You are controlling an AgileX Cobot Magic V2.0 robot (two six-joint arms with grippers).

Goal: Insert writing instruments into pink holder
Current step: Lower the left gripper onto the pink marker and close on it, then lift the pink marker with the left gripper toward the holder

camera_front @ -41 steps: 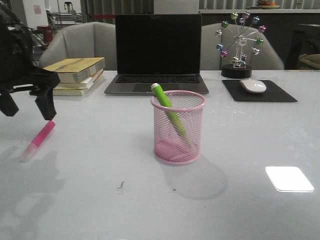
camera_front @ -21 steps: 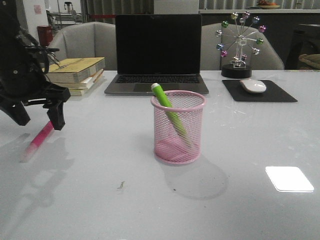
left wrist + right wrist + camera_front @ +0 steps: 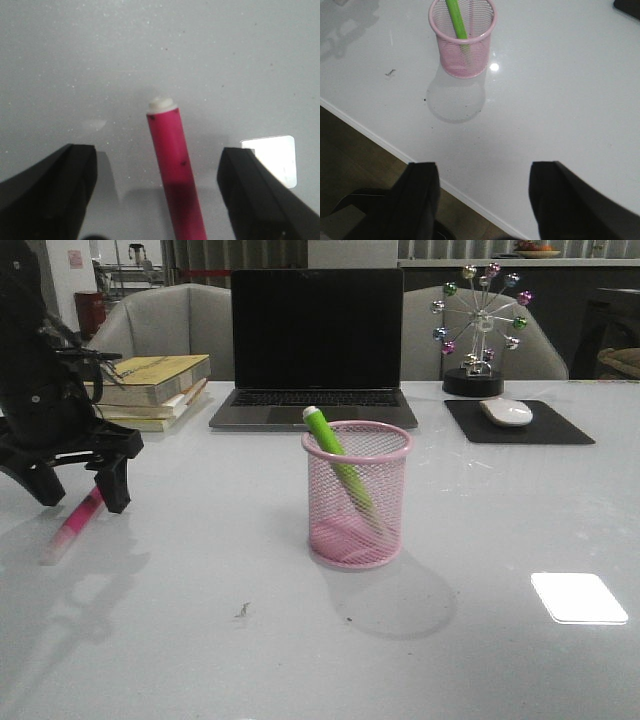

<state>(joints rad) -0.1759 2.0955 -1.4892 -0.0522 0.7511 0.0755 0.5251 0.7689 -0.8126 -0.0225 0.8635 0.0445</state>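
The pink holder (image 3: 357,495) stands upright mid-table with the lime green marker (image 3: 338,462) leaning inside it, its tip above the rim; both show in the right wrist view, holder (image 3: 463,45) and green marker (image 3: 456,20). The hot pink marker (image 3: 74,525) lies flat on the table at the left. My left gripper (image 3: 82,492) is open and lowered over it, one finger on each side; in the left wrist view the pink marker (image 3: 173,167) lies between the fingers (image 3: 55,192) without touching them. My right gripper (image 3: 485,172) is open and empty above the table's near edge.
A laptop (image 3: 315,350) stands behind the holder. Stacked books (image 3: 152,388) lie at the back left, close behind the left arm. A mouse (image 3: 506,412) on a black pad and a ferris-wheel ornament (image 3: 480,330) are at the back right. The table edge (image 3: 395,150) drops to the floor.
My left gripper has moved right and down, from above and left of the pink marker to straddling it. The marker, the holder and the green marker have not moved.
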